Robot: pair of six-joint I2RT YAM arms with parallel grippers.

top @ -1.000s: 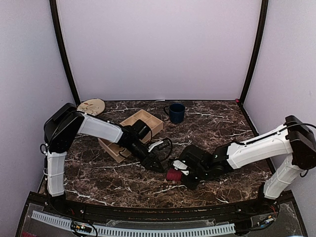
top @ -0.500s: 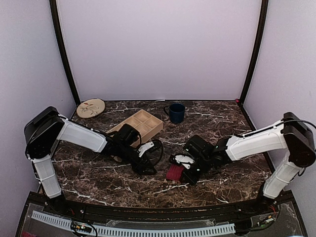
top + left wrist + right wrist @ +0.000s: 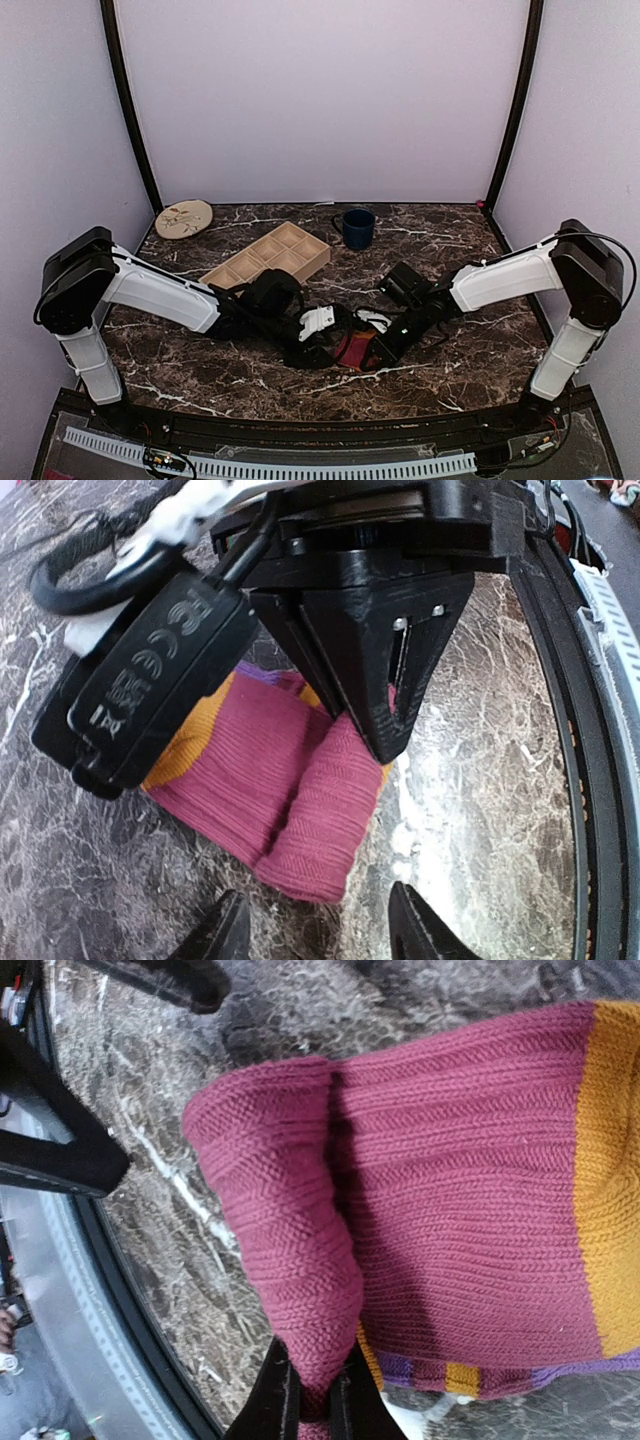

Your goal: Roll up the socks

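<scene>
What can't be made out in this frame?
Right wrist: the maroon ribbed sock with an orange stripe, pinched by the right gripper, runs off the right edge.
Left wrist: that gripper and its camera hide the sock's far end.
Top external: the left gripper and right gripper cover most of the sock.
No second sock shows anywhere.

The maroon sock (image 3: 290,800), striped orange and purple, lies with one end folded over.

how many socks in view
1: the striped sock lies on the table near the front, its rolled edge pinched in the right gripper. Another may be hidden.
</scene>
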